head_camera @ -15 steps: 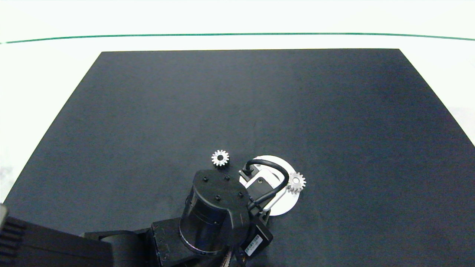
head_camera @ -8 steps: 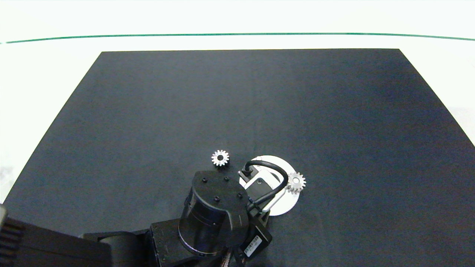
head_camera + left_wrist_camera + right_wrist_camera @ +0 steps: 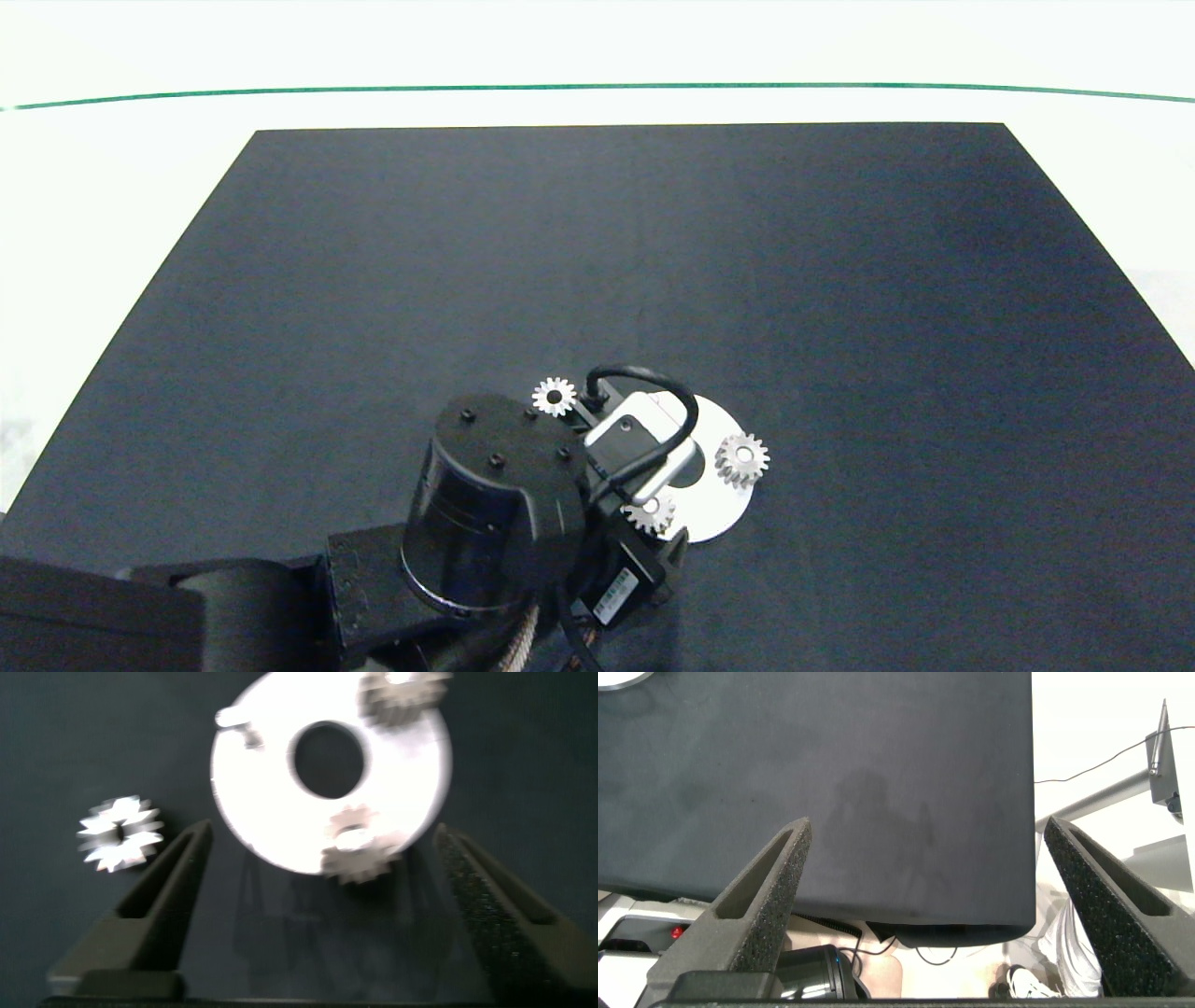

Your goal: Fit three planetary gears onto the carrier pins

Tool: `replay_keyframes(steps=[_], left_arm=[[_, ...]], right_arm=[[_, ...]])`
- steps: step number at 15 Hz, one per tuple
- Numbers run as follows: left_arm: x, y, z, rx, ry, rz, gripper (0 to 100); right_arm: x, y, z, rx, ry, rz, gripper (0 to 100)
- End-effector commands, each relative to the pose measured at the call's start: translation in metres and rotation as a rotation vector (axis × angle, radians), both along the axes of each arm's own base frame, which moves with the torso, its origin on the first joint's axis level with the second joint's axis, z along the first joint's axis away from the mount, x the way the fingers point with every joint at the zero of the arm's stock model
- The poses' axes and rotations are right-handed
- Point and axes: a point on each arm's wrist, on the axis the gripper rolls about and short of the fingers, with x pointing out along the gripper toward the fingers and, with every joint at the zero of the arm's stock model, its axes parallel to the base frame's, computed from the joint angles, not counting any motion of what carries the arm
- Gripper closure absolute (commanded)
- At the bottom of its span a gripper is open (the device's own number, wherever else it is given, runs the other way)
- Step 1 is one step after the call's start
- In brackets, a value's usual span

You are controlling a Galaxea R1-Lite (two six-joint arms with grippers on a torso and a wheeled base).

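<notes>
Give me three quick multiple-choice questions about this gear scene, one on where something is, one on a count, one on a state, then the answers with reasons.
1. Where is the loose gear?
A. On the black mat beside the white disc
B. In the disc's centre hole
C. In the right gripper

2. How many gears sit on the disc?
A. None
B. Two
C. Three

3. The left gripper is:
A. Shut on a gear
B. Open and empty
C. Out of view

Answers:
1 A, it lies on the mat, clear of the disc's rim.
2 B, one gear and another gear sit on the disc; one pin stands bare.
3 B, the left wrist view shows its fingers spread wide with nothing between them.
</notes>
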Motion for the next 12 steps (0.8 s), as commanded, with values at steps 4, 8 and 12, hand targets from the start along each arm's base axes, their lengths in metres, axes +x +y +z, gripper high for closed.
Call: replay_keyframes(steps=[4, 8, 12], left_arm=[[0.044, 0.040, 0.047, -0.015, -0.048, 0.188, 0], [0.064, 0.033, 0.034, -0.007, -0.004, 0.175, 0], [0.071, 0.025, 0.020, -0.024, 0.026, 0.154, 0]], right_arm=[[-0.001, -0.001, 0.001, -0.001, -0.004, -0.002, 0], [-0.004, -0.001, 0.004, 0.004, -0.020, -0.002, 0], [-0.004, -0.001, 0.004, 0.003, -0.021, -0.001, 0]])
